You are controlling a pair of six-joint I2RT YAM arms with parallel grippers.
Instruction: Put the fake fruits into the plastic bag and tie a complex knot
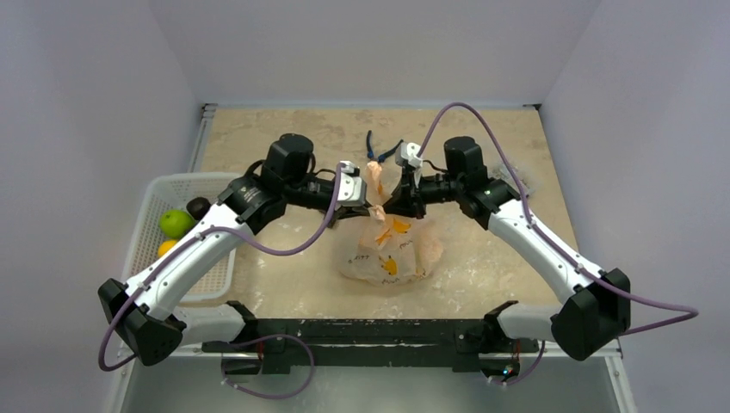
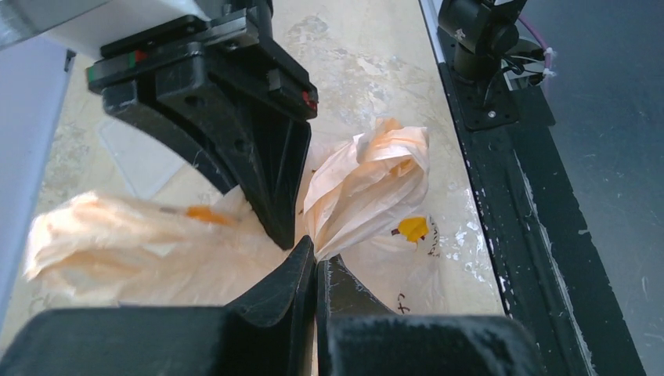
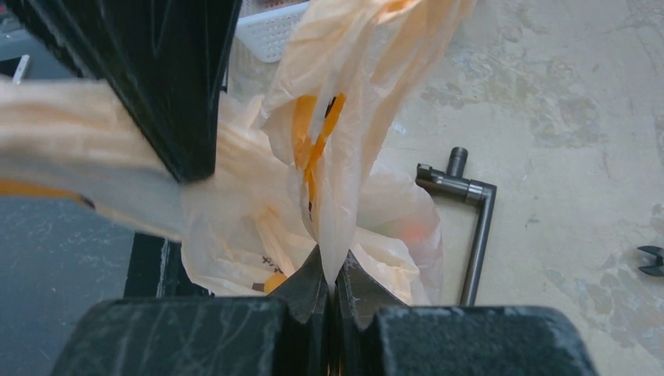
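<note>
The left pincer [image 2: 315, 262] is closing its fingers tight on a twisted handle strand [image 2: 368, 184] of the plastic bag [image 1: 389, 254]. The right pincer [image 3: 330, 276] is clamping flat on another strand [image 3: 344, 117] of the same bag. We are seeing the two pincers almost tip to tip above the bag, with the strands crossing and bunching between them. We cannot tell whether they are forming a knot.

The bag is sitting on the desk [image 1: 491, 258] around its middle, a little toward the near edge. Its body is slumping while the handles are pulled upward. The film is blurring whatever is lying inside.

The desk is a beige, marbled slab. Pale lilac walls are closing it in on the left, right and far sides, and a black frame [image 1: 361, 331] is running along the near edge.

A white mesh basket [image 1: 155, 191] is lying at the left edge. It is holding a green round fruit [image 1: 176, 223], a dark plum-like ball [image 1: 198, 206] and a yellow-orange citrus [image 1: 167, 248], all well apart from the bag. The left arm is reaching over the basket's inner side and covering part of it.

An L-shaped metal bar [image 3: 478, 227] is lying on the desk just beyond the bag in the right wrist view. A small dark tool [image 1: 371, 143] is resting toward the far edge.

In each wrist view the other pincer's black body is blocking much of the bag.
</note>
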